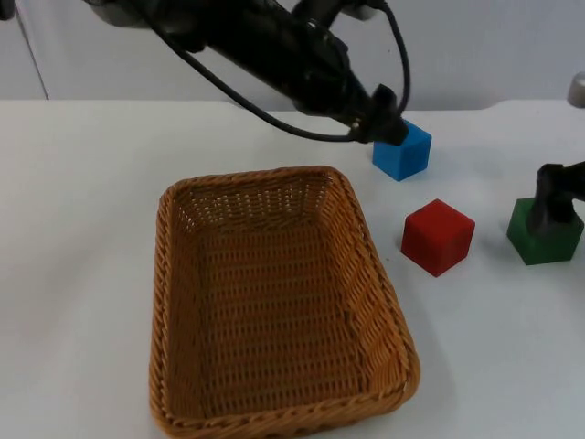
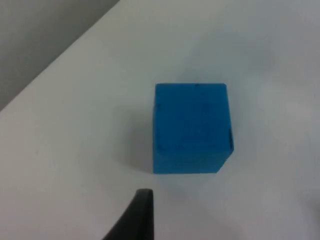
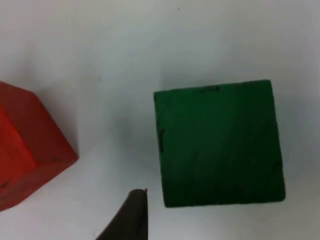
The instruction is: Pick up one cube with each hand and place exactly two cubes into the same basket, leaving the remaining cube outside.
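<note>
From the top, the left gripper [image 1: 388, 123] is at the blue cube [image 1: 402, 152] and the right gripper [image 1: 554, 203] over the green cube [image 1: 546, 234], the red cube [image 1: 438, 237] between them beside the basket [image 1: 274, 302]; the left wrist view shows the blue cube [image 2: 191, 128] on the table [image 2: 75, 125], the right wrist view the green cube [image 3: 219, 143] near the red one [image 3: 27, 142]; both grippers are open.

Red cube [image 3: 30, 145] cut by edge

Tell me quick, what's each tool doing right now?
Left tool: at the blue cube, grip open.
Right tool: at the green cube, grip open.
</note>
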Motion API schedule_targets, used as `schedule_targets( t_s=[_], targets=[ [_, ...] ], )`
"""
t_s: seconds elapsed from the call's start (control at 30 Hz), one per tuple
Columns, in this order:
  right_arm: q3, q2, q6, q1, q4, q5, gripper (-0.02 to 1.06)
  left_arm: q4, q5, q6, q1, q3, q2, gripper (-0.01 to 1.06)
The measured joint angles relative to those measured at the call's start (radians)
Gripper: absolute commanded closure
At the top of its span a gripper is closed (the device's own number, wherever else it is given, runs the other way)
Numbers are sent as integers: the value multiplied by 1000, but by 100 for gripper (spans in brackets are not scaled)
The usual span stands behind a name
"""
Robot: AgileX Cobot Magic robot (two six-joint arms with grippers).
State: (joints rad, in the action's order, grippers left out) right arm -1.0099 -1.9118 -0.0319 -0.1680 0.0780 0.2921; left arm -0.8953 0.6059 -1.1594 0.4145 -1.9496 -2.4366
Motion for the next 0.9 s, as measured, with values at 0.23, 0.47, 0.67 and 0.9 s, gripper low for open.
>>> schedule_targets(
  t_s=[0.23, 0.47, 0.67, 0.9],
  targets=[
    [-14, -25, 0, 0, 0, -7, 0, -94, -49, -87, 20, -6, -38, 0],
    [-14, -25, 0, 0, -18, -21, 0, -213, -119, -205, 27, -50, -94, 0],
    [-14, -25, 0, 0, -18, -25, 0, -229, -141, -218, 36, -132, -158, 0],
    [-14, -25, 0, 0, -18, -34, 0, -231, -154, -220, 36, -201, -218, 0]
  ],
)
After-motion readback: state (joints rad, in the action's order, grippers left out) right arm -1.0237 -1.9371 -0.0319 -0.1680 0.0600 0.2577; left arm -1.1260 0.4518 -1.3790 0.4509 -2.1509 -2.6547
